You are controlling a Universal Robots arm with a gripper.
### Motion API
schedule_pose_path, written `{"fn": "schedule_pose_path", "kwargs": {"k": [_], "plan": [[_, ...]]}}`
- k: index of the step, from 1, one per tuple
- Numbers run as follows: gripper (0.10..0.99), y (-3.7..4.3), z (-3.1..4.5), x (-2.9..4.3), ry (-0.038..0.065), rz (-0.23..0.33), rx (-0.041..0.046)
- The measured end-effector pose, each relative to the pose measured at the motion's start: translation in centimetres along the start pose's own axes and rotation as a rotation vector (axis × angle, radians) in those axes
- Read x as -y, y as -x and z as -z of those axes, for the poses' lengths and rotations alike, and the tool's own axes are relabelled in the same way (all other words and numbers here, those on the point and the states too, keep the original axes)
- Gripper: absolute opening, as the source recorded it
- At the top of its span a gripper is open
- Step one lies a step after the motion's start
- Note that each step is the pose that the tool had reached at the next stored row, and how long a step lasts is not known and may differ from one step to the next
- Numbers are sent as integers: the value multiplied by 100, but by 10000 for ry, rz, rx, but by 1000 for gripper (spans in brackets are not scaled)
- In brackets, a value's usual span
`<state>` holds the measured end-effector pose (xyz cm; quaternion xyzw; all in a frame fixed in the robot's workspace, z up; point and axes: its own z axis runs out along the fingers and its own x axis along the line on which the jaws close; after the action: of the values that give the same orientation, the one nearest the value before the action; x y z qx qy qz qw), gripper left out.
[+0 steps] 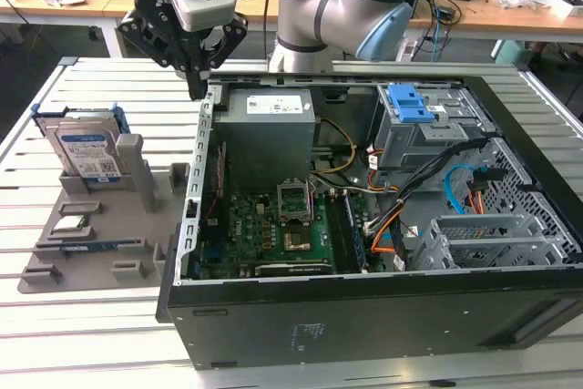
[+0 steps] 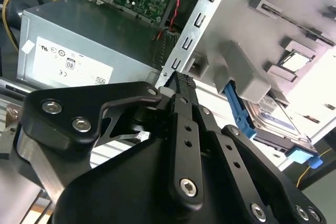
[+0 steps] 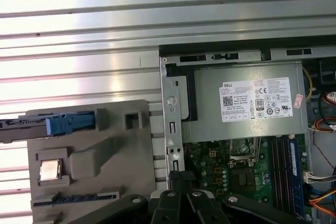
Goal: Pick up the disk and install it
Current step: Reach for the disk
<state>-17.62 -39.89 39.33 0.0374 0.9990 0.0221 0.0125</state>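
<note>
The disk (image 1: 86,150) stands on edge in a slot of the grey holder (image 1: 100,225) at the exterior view's left, its white-and-blue label facing the camera and a blue frame around it. My gripper (image 1: 196,88) hangs with its black fingers pressed together and nothing between them, over the back corner of the open computer case (image 1: 364,316), to the right of the disk and apart from it. In the first wrist view the disk (image 3: 63,125) is edge-on, beside the gripper (image 3: 177,177). In the second wrist view the disk (image 2: 275,116) lies beyond the shut gripper (image 2: 181,80).
Inside the case sit a grey power supply (image 1: 269,125), a green motherboard (image 1: 273,225), cables, a blue latch (image 1: 410,102) on a drive bay and a metal cage (image 1: 492,243). The grey holder (image 3: 105,171) also carries a chip and a memory stick. Everything rests on a slatted metal table (image 1: 109,88).
</note>
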Motion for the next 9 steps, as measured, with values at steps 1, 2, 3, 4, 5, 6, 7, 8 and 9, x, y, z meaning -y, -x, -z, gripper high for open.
{"fn": "schedule_pose_path", "kwargs": {"k": [1, 2, 3, 4, 5, 6, 7, 8, 9], "plan": [[106, -13, 0, 1, 0, 0, 0], [106, -38, 1, 3, 0, -1, 0], [106, -63, 2, 5, 0, 0, 0], [106, -79, 2, 6, 0, 0, 0], [106, -91, 2, 7, 0, 0, 0], [106, -129, 4, 10, 0, 1, 0], [106, -165, 5, 12, 0, -1, 0], [106, -185, 5, 14, 0, -1, 0], [106, -194, 5, 14, 0, 0, 0]]}}
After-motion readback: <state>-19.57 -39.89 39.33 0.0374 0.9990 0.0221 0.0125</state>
